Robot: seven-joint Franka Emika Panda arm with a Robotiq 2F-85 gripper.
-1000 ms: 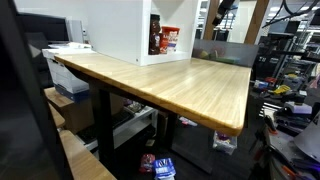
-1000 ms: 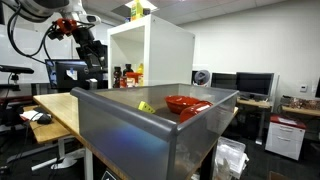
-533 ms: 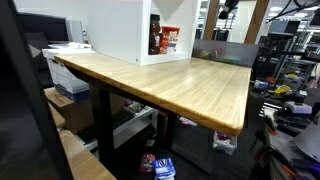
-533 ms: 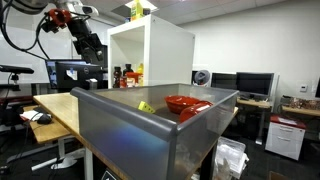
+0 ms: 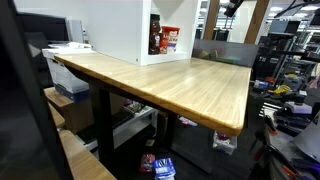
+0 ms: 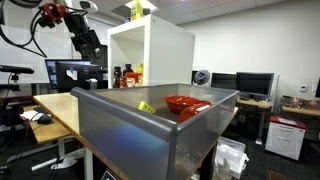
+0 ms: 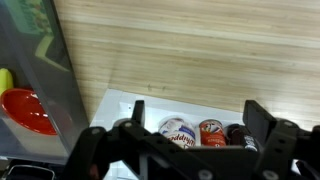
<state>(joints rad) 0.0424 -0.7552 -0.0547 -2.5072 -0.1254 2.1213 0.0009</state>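
Observation:
My gripper [image 7: 195,106] hangs high above the wooden table [image 7: 190,45], open, with nothing between its fingers [image 7: 257,122]. Straight below it in the wrist view is the white shelf box [image 7: 120,108], which holds a white tub [image 7: 178,131], a red can [image 7: 210,132] and a dark bottle [image 7: 237,133]. In both exterior views the gripper [image 6: 88,41] [image 5: 232,5] is well above the table, but below the top of the white shelf box [image 6: 150,50] [image 5: 125,30]. A red bowl [image 7: 28,110] [image 6: 186,103] lies in the grey bin [image 6: 140,125].
A yellow object [image 6: 146,106] lies in the bin beside the bowl. The long wooden table [image 5: 170,85] runs to the shelf box, whose cans [image 5: 166,40] face the side. Monitors [image 6: 250,84], desks and clutter surround the table.
The arm has risen a little and carried the gripper higher. The jaws have stayed open and nothing on the table has moved.

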